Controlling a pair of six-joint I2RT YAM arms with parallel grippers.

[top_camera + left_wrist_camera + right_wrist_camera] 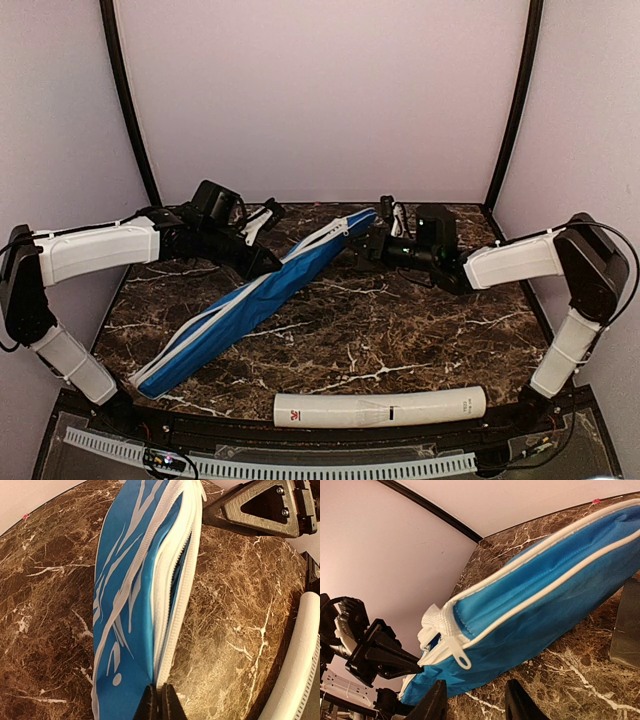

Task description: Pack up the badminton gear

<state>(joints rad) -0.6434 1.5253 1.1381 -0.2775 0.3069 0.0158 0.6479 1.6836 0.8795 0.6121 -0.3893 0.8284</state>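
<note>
Overhead, the bag lies slantwise across the marble table, its wide end near the left arm's base and its narrow end towards the far side. The left gripper meets its upper edge about midway along, reaching in low from an arm stretched across the left side. The right gripper points at the far tip from the right, forearm nearly level. The tube lies well apart along the near edge. No rackets or shuttlecocks show on the table, so they are probably packed already.

From the left wrist, the fingertips are pressed together on the bag's white trim, pinching it. Beyond them the zip gapes open along the seam.

From the right wrist, the two fingers stand partly apart with nothing between them. The zip pull hangs just beyond the gap, near but not yet gripped.

The step in hand looks like taking that pull to run the zip. To do it well, the right gripper should ease forward until the small tab sits squarely between the pads, then close on the tab alone rather than on the trim. The left pinch should hold firm so the fabric stays taut and the slider does not drag the bag.
</note>
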